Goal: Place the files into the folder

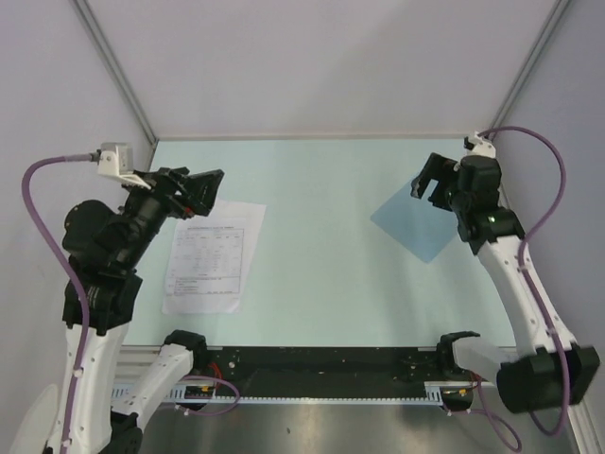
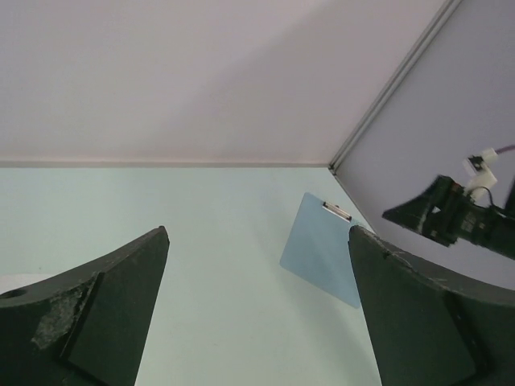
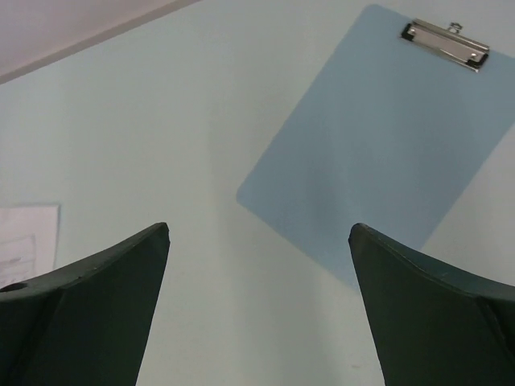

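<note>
The files point(image 1: 216, 255) are lying flat on the pale mint table point(image 1: 321, 180) in the left half of the top view, printed side up, with a table of small text showing. The left gripper point(image 1: 201, 190) is hovering high above their upper edge, and its wrist camera is showing both fingers point(image 2: 121, 305) spread wide with nothing between them. In that wrist view the gripper point(image 2: 257, 233) is looking across the table toward the folder point(image 2: 322, 249) at centre right.

The folder point(image 1: 416, 222) is resting in the upper right of the top view, turned at an angle, well apart from the papers. It is showing as a flat pale-blue panel with a metal clip point(image 3: 445, 42) at one short edge. The right gripper point(image 1: 427, 180) is hanging over its upper corner. Its own camera is showing the jaws parted and empty, the gripper point(image 3: 257, 229) framing the folder point(image 3: 378, 153) at upper right and a corner of the files point(image 3: 28, 237) at the left edge.
</note>
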Available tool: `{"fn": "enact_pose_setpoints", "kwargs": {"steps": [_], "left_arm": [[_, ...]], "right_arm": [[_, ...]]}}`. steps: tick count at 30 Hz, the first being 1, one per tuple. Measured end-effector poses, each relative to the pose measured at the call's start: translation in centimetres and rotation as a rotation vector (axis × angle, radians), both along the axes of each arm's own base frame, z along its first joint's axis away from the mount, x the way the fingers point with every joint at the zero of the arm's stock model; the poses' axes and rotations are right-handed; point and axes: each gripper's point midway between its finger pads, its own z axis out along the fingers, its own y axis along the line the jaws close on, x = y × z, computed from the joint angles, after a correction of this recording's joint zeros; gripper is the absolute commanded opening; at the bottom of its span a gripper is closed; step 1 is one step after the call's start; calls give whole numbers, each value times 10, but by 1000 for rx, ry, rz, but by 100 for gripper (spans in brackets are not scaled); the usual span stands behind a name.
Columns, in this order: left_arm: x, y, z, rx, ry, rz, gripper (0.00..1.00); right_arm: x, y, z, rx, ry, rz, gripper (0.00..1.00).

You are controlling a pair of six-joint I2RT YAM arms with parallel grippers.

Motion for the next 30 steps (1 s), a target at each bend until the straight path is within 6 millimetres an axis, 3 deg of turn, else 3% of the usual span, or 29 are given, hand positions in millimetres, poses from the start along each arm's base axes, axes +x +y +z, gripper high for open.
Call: {"fn": "enact_pose_setpoints", "kwargs": {"steps": [3, 5, 9, 12, 15, 18, 23, 27, 30], "left_arm": [[15, -8, -17, 12, 59, -30, 96], [22, -20, -34, 8, 104, -81, 97], [21, -54, -96, 9, 237, -208, 97], [7, -82, -137, 37, 331, -308, 97], [-6, -108, -167, 62, 390, -397, 97], [-14, -130, -195, 86, 441, -459, 96], [-17, -162, -229, 122, 524, -525, 96], [-23, -177, -232, 133, 520, -568, 96], [-22, -182, -231, 133, 511, -580, 96]], "right_arm": [[42, -21, -37, -5, 64, -101, 100], [67, -42, -72, -18, 125, -167, 100], [96, -90, -124, -30, 193, -286, 100], [106, -127, -148, -2, 213, -380, 100], [103, -166, -171, 65, 247, -484, 100], [97, -192, -192, 111, 283, -558, 100], [110, -189, -212, 122, 282, -525, 98], [127, -186, -210, 55, 229, -458, 96], [148, -189, -206, 21, 174, -417, 87]]}}
